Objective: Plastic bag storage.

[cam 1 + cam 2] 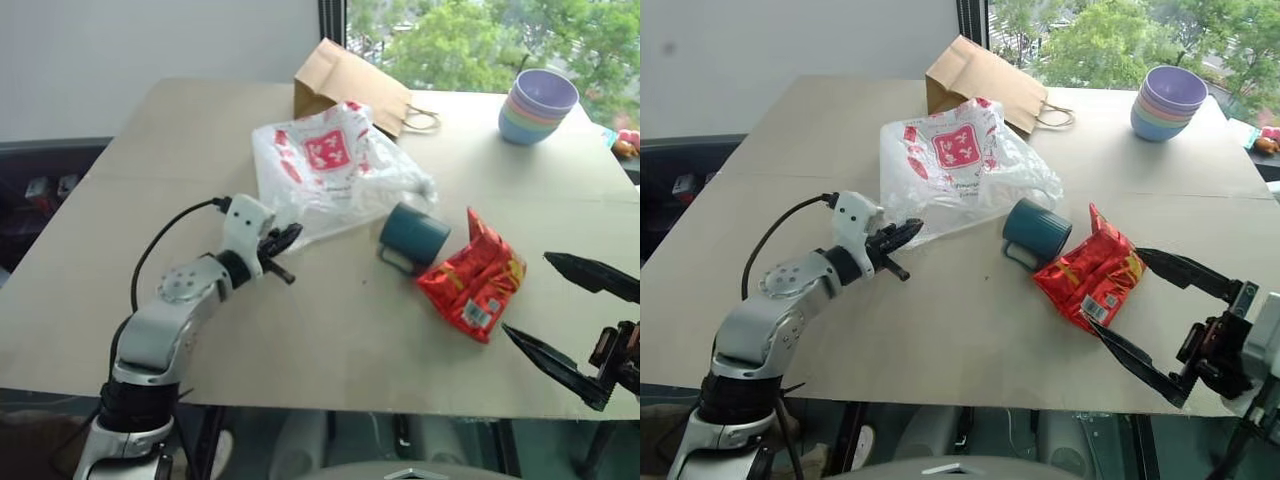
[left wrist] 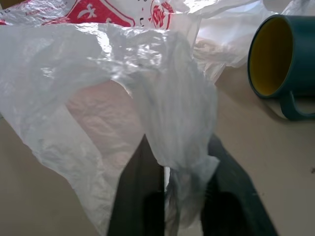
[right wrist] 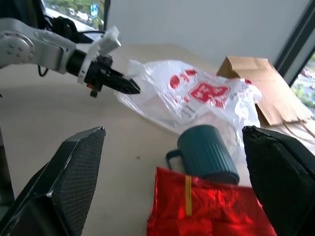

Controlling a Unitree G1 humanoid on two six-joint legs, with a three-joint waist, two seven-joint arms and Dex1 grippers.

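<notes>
- Step in hand, as I read it: first pinch on the plastic bag [image 1: 335, 170]. It lies crumpled at upper centre of the head view, on the counter [image 1: 150, 170], red print facing up.
- Left claw [image 1: 283, 243] sits left of centre, at the bag's lower-left edge. Fingers are closed on a fold of film; the wrist cam shows thin plastic bunched between the two black fingers [image 2: 138, 196].
- Grip looks shallow, just an edge of film, so I rate it as likely to slip if I pull fast.
- Right claw [image 1: 1160, 325] hangs at lower right of the frame, jaws spread wide, holding nothing, well apart from the bag.
- Brown paper bag [image 1: 345, 85] lies just behind the plastic one, touching or nearly so; can't tell which. I take it as the prob. storage spot.
- Teal mug [image 1: 413, 238] lies on its side right against the bag's lower-right edge, red snack packet [image 1: 472, 280] just beside the mug.
- Next, imo: lift the pinched edge slowly, check the film holds, then bring the right claw in to gather or fold the loose bulk.
- Watch-out: bag may drag the mug when it comes up. Keep the pull up and towards the left, away from mug and packet.
- Storage itself not yet begun; bag is still crumpled on the counter.
</notes>
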